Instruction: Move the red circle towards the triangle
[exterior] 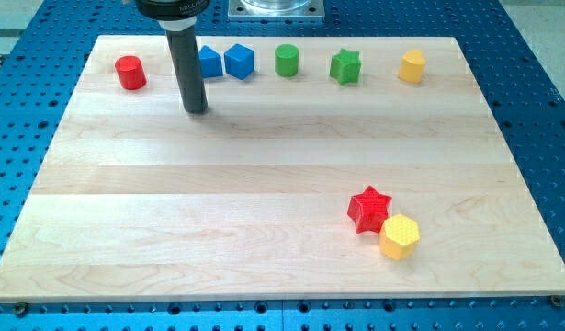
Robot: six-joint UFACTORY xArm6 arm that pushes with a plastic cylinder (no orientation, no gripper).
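Observation:
The red circle block [129, 72] stands near the board's top left corner. My tip [197, 109] rests on the board to the right of it and a little lower, apart from it. A blue block [209, 62], partly hidden behind the rod so its shape cannot be told for sure, sits just above and right of my tip. A blue cube [239, 61] stands next to it on the right.
Along the top edge stand a green circle [287, 60], a green star [345, 66] and a yellow block [412, 66]. A red star [368, 209] touches a yellow hexagon [399, 236] at the lower right. The wooden board [264, 184] lies on a blue perforated table.

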